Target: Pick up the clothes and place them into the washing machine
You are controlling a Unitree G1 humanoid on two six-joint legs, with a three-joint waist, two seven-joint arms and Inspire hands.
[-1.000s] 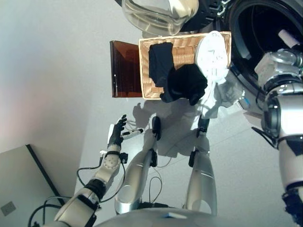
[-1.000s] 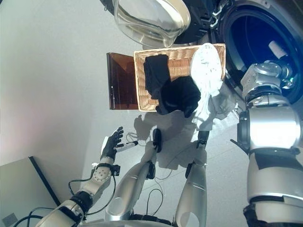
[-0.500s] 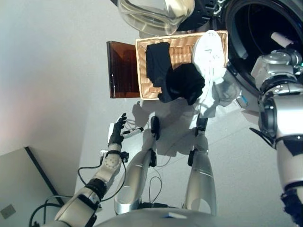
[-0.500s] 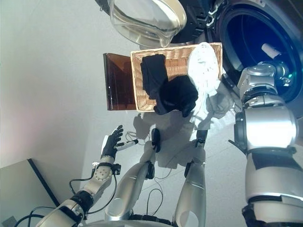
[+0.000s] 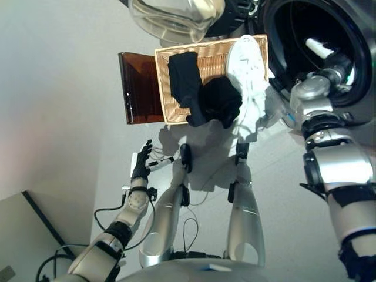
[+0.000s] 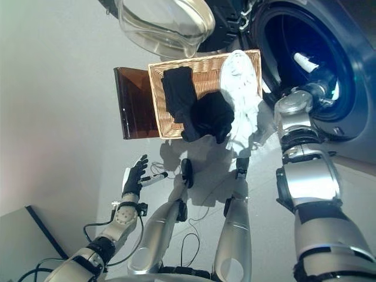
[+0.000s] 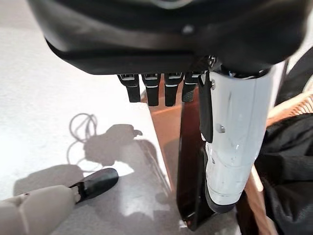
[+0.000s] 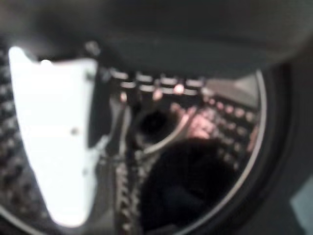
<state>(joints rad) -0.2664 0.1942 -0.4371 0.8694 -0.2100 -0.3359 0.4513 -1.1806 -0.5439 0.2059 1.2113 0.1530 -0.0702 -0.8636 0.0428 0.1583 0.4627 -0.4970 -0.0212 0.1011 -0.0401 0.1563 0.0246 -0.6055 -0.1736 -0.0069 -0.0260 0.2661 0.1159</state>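
A wicker basket (image 5: 161, 88) stands on the floor with two black garments (image 5: 214, 103) in it and a white cloth (image 5: 247, 64) draped over its right end. The washing machine (image 5: 358, 100) is at the upper right, its glass door (image 5: 170, 14) swung open. My right hand (image 5: 336, 59) reaches inside the drum; its fingers (image 8: 156, 83) look straight and hold nothing. A dark garment (image 8: 190, 186) lies in the drum beyond them. My left hand (image 5: 141, 164) hangs open low on the left, away from the basket.
A brown tinted panel (image 5: 138, 88) stands against the basket's left side, also close before my left hand (image 7: 188, 161). Pale floor spreads to the left and below the basket. A dark-edged board (image 5: 35, 217) lies at the lower left.
The whole view has shifted, so the basket and machine sit further left. My right arm stays reaching into the drum. The left hand has not moved.
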